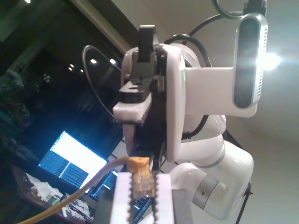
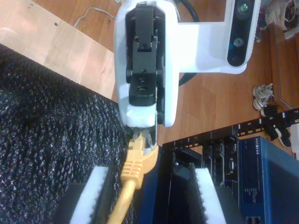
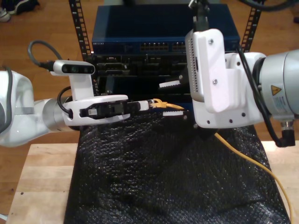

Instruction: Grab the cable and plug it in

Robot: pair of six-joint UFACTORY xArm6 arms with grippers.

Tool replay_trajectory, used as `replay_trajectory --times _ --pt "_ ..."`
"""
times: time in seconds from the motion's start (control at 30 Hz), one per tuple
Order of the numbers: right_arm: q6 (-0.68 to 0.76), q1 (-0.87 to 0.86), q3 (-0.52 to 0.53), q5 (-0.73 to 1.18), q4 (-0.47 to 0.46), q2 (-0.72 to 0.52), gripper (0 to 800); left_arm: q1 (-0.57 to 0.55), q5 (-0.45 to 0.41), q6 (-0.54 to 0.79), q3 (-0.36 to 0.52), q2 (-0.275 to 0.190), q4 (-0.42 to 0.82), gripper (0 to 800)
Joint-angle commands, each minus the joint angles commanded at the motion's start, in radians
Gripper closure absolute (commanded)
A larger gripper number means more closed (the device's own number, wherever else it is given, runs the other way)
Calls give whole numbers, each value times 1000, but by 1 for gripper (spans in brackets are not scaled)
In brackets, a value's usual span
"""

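My first claw (image 3: 148, 104) is clenched on the clear plug (image 1: 142, 186) of the yellow-orange network cable (image 3: 247, 156), held in mid-air before the rack (image 3: 77, 28). My second claw (image 3: 174, 99) is spread, with the cable's boot (image 2: 133, 163) between its pads, unclamped.

Risks:
- If the first claw lets go before the second closes, the plug probably drops onto the black bubble wrap (image 3: 154, 177).
- The first claw covers the plug tip, which would likely block insertion.
- Slack trails under the second arm and may snag.

The rack holds a blue network switch (image 3: 159, 28) and darker units below. I can't tell which ports are free.
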Motion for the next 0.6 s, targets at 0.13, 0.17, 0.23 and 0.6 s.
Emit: replay_trajectory --times 0.13,0.17,0.23,0.6 --pt "0 2 2 2 0 -6 413 0 8 -40 14 2 -3 793" --pt "0 2 2 2 0 -6 421 0 11 -44 15 2 -8 793" --pt "0 5 2 2 0 -6 428 0 15 -44 15 2 -17 792" --pt "2 23 2 2 0 -6 438 0 29 -103 15 17 -17 780"
